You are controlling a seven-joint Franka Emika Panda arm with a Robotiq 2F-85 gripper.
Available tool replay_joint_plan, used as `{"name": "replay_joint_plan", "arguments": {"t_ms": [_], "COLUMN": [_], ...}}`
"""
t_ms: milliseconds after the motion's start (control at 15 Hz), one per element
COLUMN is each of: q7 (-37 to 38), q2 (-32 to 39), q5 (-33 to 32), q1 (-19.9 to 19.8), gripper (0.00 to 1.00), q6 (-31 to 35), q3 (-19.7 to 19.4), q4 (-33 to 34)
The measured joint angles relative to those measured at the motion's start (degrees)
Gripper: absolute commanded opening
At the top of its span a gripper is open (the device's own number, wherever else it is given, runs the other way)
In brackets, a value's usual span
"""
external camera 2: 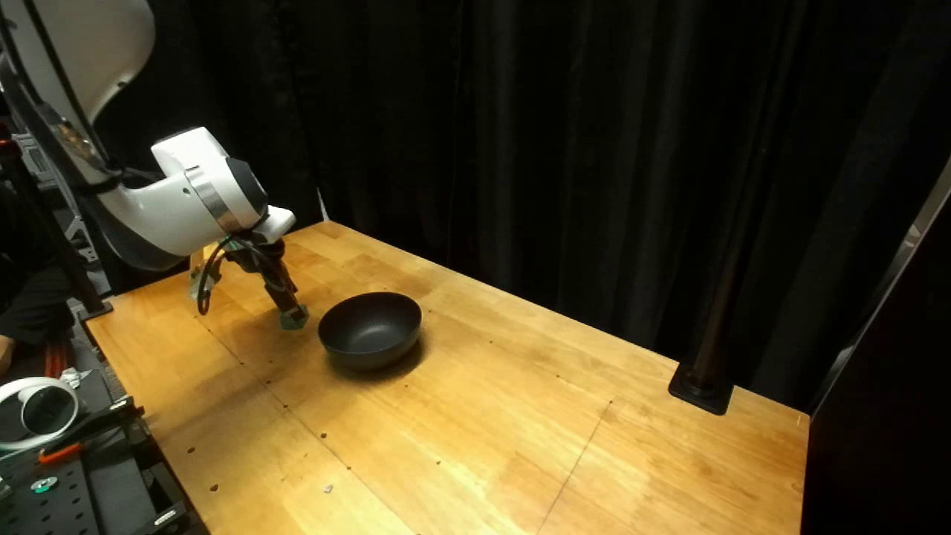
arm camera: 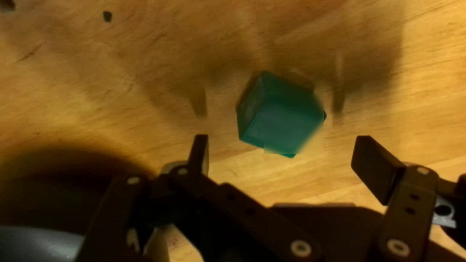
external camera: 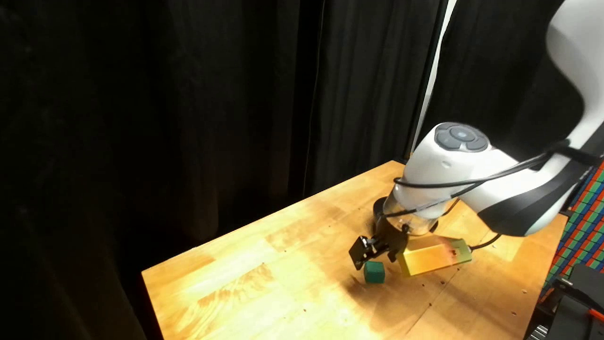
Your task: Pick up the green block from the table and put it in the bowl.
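Note:
The green block [external camera: 374, 272] sits on the wooden table [external camera: 236, 293]. In the wrist view the green block [arm camera: 282, 114] lies ahead of the fingertips, between their lines and apart from both. My gripper [external camera: 376, 256] is open and empty, low over the table with its fingers around and just above the block. It also shows open in the wrist view [arm camera: 281, 138]. In an exterior view the block [external camera 2: 294, 319] is a small green patch at the fingertip, partly hidden. The black bowl [external camera 2: 370, 331] stands beside the gripper. Its edge shows at lower left in the wrist view [arm camera: 40, 242].
A yellow-green box [external camera: 432, 257] with a cable hangs by the wrist. A black pole base [external camera 2: 700, 388] stands at the table's far edge. Dark curtains [external camera 2: 565, 148] hang behind the table. Equipment [external camera 2: 89, 461] lies beside the table's near left edge.

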Motion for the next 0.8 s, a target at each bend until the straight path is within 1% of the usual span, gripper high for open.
{"name": "replay_joint_plan", "arguments": {"t_ms": [67, 133, 267, 400, 467, 733, 800], "q7": [1.21, 1.98, 2.64, 2.7, 2.7, 2.3, 1.57], "q2": [2.38, 4.59, 7.71, 8.73, 8.8, 8.12, 7.67], "q5": [-1.21, -1.63, -1.65, -0.74, 0.03, 6.14, 9.0], "q1": [1.13, 2.05, 3.33, 3.99, 4.22, 4.39, 5.36], "gripper": [0.75, 0.75, 0.6, 0.43, 0.36, 0.33, 0.31], "q6": [-0.13, -0.45, -1.65, -3.65, -4.92, -12.27, -13.37], "q3": [-0.91, -1.56, -2.23, -2.16, -2.03, 0.33, -0.13], "q4": [1.71, 3.24, 5.78, 7.05, 7.31, 7.9, 7.95]}}
